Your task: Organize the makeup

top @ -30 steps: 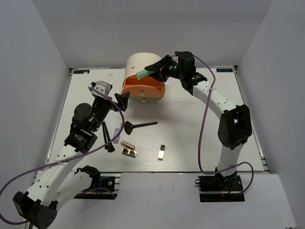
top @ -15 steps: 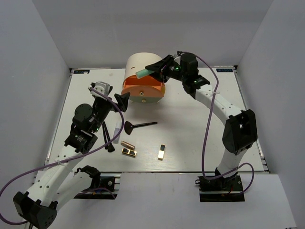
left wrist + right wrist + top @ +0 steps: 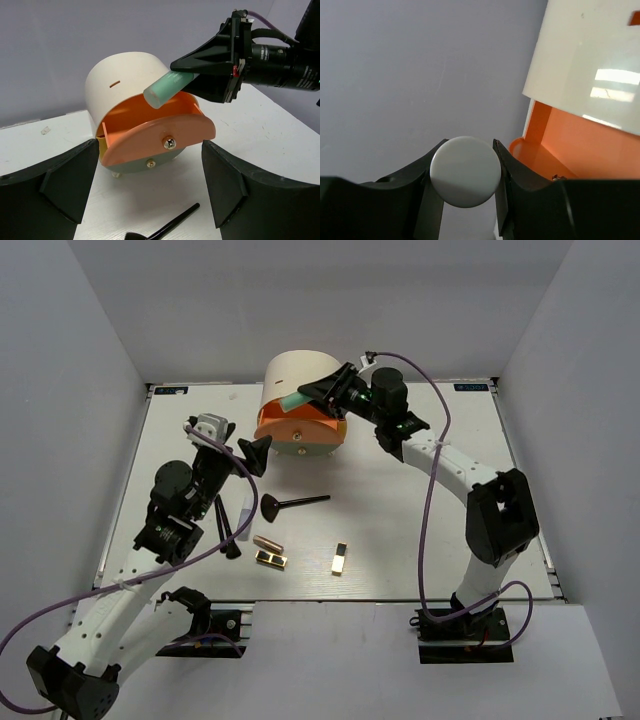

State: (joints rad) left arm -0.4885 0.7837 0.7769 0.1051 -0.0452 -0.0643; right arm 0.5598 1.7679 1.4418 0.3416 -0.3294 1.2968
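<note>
Jaws: right jaws pinched green bottle (image 3: 167, 87) above open orange drawer (image 3: 150, 137), upper centre; left jaws spread, empty | unsorted on bench (image 3: 420, 530), lower centre: brushes (image 3: 271, 507), white tube (image 3: 243, 515), lipstick (image 3: 267, 542), two cases (image 3: 270, 559) | judged early.

Cream cylindrical box (image 3: 295, 373) sits at 12 o'clock on the white table (image 3: 420, 530), near the far edge. Its orange drawer (image 3: 165, 132) stands pulled out toward 6 o'clock. The drawer front carries one metal knob (image 3: 170, 143). A second knob (image 3: 149, 162) sits on the closed front below. Grey walls (image 3: 90, 340) surround the table.
</note>
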